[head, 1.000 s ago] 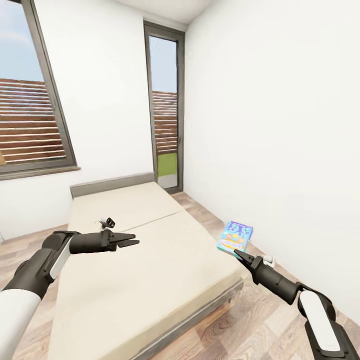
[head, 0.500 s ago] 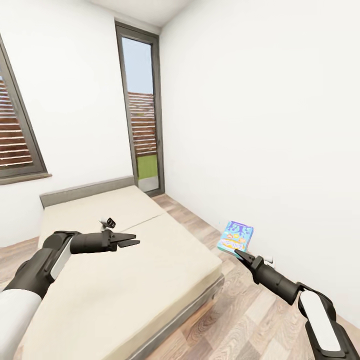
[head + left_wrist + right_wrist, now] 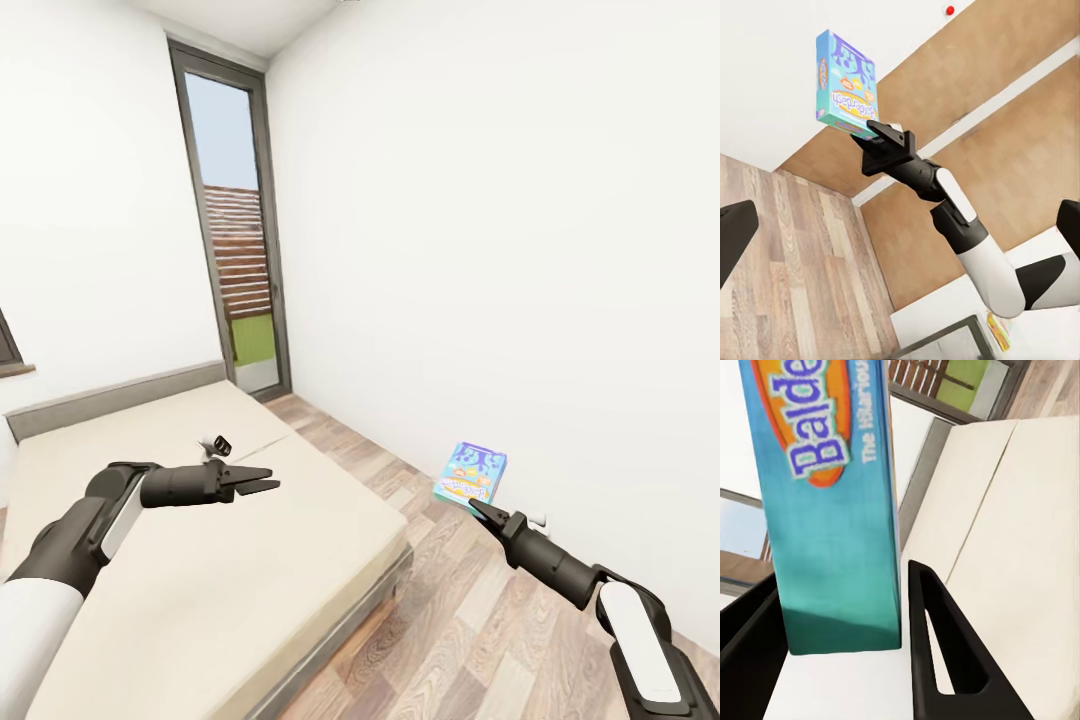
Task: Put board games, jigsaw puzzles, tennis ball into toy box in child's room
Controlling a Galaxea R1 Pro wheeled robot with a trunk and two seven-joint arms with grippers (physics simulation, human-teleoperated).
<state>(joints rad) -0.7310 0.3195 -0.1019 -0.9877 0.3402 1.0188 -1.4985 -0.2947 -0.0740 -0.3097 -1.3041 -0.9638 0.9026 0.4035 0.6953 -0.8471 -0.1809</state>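
Observation:
A blue board game box (image 3: 471,476) with orange and purple print is held upright off the floor, clamped by its lower edge in my right gripper (image 3: 479,509), which is shut on it. The same box (image 3: 846,86) appears in the left wrist view at the tip of my right arm. Close up in the right wrist view, the box (image 3: 832,510) stands between the black fingers (image 3: 937,652). My left gripper (image 3: 262,481) hangs open over the bed with nothing in it, and its fingertips (image 3: 735,236) are spread wide.
A beige bed (image 3: 200,570) with a grey headboard takes up the left half of the view. A tall glass door (image 3: 235,230) stands in the far corner. A white wall (image 3: 520,250) runs along the right, with a strip of wood floor (image 3: 470,620) between it and the bed.
The whole view has swung to the right, so the bed, window and door slid left in the picture. Both arms and the held box keep their pose.

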